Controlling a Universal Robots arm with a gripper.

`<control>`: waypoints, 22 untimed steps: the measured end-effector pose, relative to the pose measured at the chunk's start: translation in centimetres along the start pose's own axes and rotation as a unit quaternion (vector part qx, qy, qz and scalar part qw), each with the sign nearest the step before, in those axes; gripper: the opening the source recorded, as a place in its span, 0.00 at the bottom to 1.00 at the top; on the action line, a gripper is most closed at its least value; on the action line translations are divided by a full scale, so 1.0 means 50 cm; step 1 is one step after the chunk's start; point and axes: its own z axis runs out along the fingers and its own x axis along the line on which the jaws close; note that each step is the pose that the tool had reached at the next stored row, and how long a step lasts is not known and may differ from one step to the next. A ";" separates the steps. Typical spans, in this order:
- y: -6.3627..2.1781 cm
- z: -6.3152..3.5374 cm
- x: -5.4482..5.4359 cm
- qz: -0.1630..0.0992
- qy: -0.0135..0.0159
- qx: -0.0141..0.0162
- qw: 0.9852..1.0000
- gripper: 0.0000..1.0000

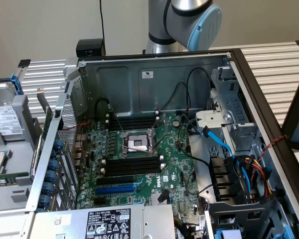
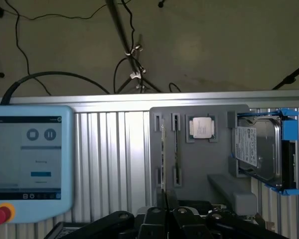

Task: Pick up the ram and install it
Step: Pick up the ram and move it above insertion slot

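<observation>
Green ram (image 2: 163, 154) stands on edge in a slot of the grey holder (image 2: 219, 159), so you are likely at the pick-up: your gripper (image 2: 167, 209) hangs just off the holder, released or clenched I cannot tell, and the grasp calls for squaring to that thin edge.

Plain pale wall (image 1: 40, 25) behind, evenly lit, no hard shadows. Thin black cable (image 1: 101, 20) hung down it. Ribbed aluminium table (image 1: 274, 64) ran across scene; small black box (image 1: 89, 48) sat at far edge. Past table edge in wrist view lay dull beige surface (image 2: 214, 45), probably floor, crossed by loose black cables (image 2: 55, 73) and dark stand pole (image 2: 120, 30).
</observation>
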 end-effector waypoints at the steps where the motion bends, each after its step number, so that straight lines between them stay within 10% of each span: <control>1: -0.002 0.000 0.000 0.000 0.000 0.000 1.000 0.12; 22: -0.107 -0.012 -0.004 0.000 0.000 0.000 1.000 0.12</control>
